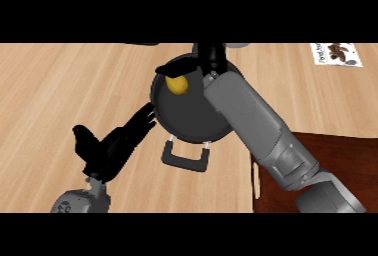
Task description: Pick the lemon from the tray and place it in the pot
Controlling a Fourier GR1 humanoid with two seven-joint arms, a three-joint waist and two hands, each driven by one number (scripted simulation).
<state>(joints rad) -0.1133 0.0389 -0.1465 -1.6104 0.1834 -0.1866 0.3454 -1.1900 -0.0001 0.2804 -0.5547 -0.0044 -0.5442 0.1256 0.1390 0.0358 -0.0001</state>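
Note:
The yellow lemon [176, 84] shows over the far left part of the dark grey pot [193, 117], just inside its rim. My right hand [209, 56] reaches across the pot from the lower right, and its black fingers [176, 69] curl over the lemon's top. I cannot tell whether the lemon touches the pot's floor. The dark brown tray [325, 155] lies at the lower right, partly under my right forearm. My left hand [111, 145] is open at the lower left, with its straight fingers pointing at the pot's left rim.
The pot's black handle [184, 161] sticks out toward me. A white card with a brown picture [338, 54] lies at the counter's far right. Bare wooden counter [66, 85] stretches to the left.

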